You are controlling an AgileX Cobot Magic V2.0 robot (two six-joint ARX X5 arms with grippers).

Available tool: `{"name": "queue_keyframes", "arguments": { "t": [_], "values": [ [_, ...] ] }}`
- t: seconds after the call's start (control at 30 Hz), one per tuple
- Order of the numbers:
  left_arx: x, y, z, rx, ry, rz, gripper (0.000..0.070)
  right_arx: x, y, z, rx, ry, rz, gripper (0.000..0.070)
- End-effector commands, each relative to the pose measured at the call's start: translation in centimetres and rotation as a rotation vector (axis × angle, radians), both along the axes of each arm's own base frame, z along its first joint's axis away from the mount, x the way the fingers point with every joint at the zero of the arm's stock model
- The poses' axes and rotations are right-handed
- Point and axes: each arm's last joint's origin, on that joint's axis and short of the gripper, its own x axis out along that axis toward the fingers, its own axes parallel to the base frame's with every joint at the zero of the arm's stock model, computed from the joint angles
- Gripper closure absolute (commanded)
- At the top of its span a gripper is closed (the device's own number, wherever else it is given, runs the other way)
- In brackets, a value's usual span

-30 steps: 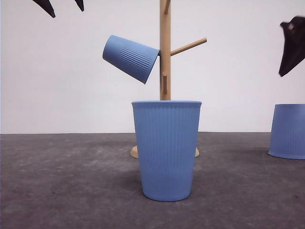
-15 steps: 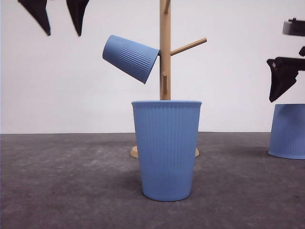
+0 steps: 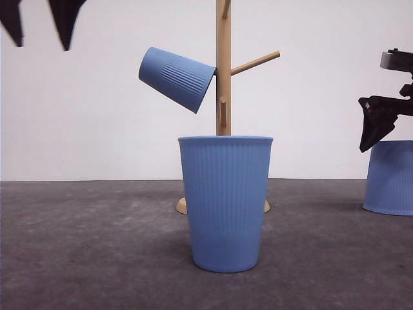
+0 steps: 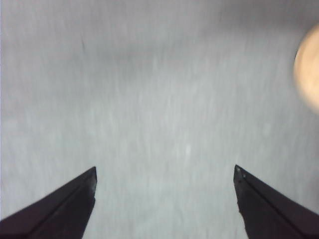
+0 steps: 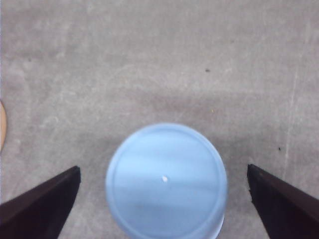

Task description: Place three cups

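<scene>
— Blue, ribbed and tapered: the nearest light-blue plastic cup stands upright, mouth up, at the middle of the dark grey bench. What sits behind it?

— A pale wooden peg stand, its round foot peeking out either side of that cup. A second ribbed light-blue cup hangs tilted on a left-hand peg, mouth toward the post.

— And the third?

— Far right on the bench, a light-blue cup turned upside down; the right wrist view looks straight down on its flat base.

— The hands?

— The right hand hovers just above that upturned cup, black fingers spread wide on either side, touching nothing. The left hand hangs high at the upper left, well apart from the cups, fingers likewise spread over bare bench.
</scene>
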Motion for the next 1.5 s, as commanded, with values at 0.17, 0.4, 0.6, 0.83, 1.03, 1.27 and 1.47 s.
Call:
{"name": "queue_keyframes", "arguments": {
  "t": [0.17,0.4,0.6,0.83,1.03,1.27,1.47],
  "values": [
    [-3.8,0.9,-2.6,0.019,0.138,0.065,0.0184,0.9,0.0,-0.8,0.030,0.011,0.013,0.0228],
    [-6.6,1.0,-3.4,0.011,0.155,0.081,0.0184,1.0,0.0,-0.8,0.033,0.009,0.011,0.0389],
    [-8.4,0.9,-3.4,-0.008,0.148,0.071,0.0184,1.2,-0.3,-0.2,0.053,-0.004,0.013,0.0417],
    [-10.1,1.1,-4.0,-0.008,0.156,0.059,0.0184,2.3,-1.4,3.7,0.259,-0.050,0.109,0.0417],
    [-10.5,1.3,-5.7,-0.006,0.160,0.056,0.0184,2.9,-2.1,7.6,0.480,-0.115,0.266,0.0417],
    [-10.0,1.1,-7.5,-0.010,0.152,0.047,0.0184,3.2,-2.1,11.7,0.621,-0.188,0.421,0.0417],
    [-10.0,1.1,-7.5,-0.017,0.153,0.045,0.0184,3.3,-2.0,15.2,0.658,-0.253,0.512,0.0417]
  ]
}}
